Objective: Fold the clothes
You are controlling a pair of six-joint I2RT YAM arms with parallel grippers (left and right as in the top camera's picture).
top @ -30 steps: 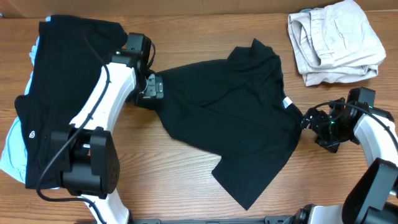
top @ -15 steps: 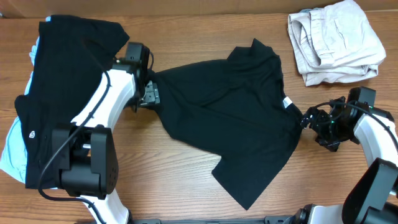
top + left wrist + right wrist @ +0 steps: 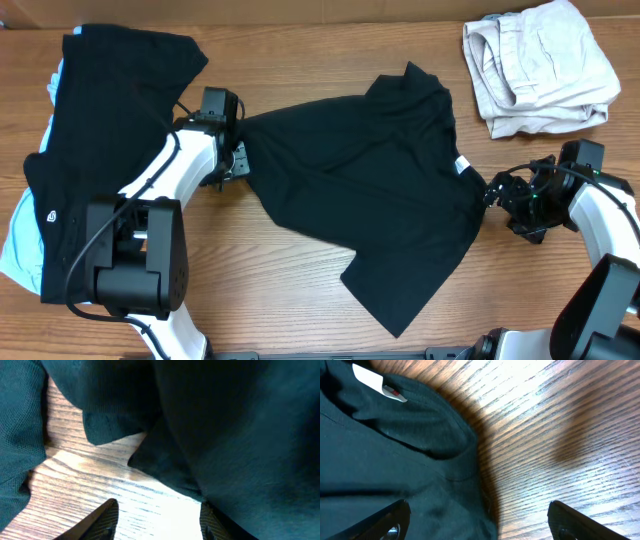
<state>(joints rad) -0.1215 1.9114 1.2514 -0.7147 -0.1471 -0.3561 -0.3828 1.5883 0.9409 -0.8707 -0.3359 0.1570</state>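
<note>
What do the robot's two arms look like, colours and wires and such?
The left arm and right arm both have smooth white shells between chunky black joints. A thin black cable loops loosely along the left one. The left end effector and right end effector are black, each with two dark fingers. No sleeves or readable markings show.

The left arm (image 3: 165,170) reached up from its base at the near left edge, its white link slanting up and to the right, with the wrist bent so that the left claw (image 3: 238,158) pointed down and to the right. Its dark fingers (image 3: 102,515) stood apart. The right arm (image 3: 610,215) rose from the near right corner and curled leftward, carrying the right claw (image 3: 497,190) low and pointing left, jaws spread wide.
</note>
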